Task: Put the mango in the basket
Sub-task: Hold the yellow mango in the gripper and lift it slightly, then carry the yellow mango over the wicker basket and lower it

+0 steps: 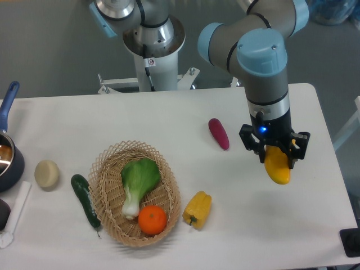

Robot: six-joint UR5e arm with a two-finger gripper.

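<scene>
The mango point(278, 169) is a smooth yellow-orange oval at the right of the table. My gripper point(277, 158) is right over it, its fingers on either side of the fruit's upper end and shut on it. The woven wicker basket point(107, 169) sits at the front left of centre, well to the left of the gripper. It holds a green bok choy point(138, 180) and a round orange point(152, 219).
A yellow bell pepper point(197, 208) lies just right of the basket. A purple eggplant point(219, 133) lies at centre. A cucumber point(84, 199) and a pale round potato point(46, 174) lie left of the basket. A dark blue pot point(7, 157) is at the left edge.
</scene>
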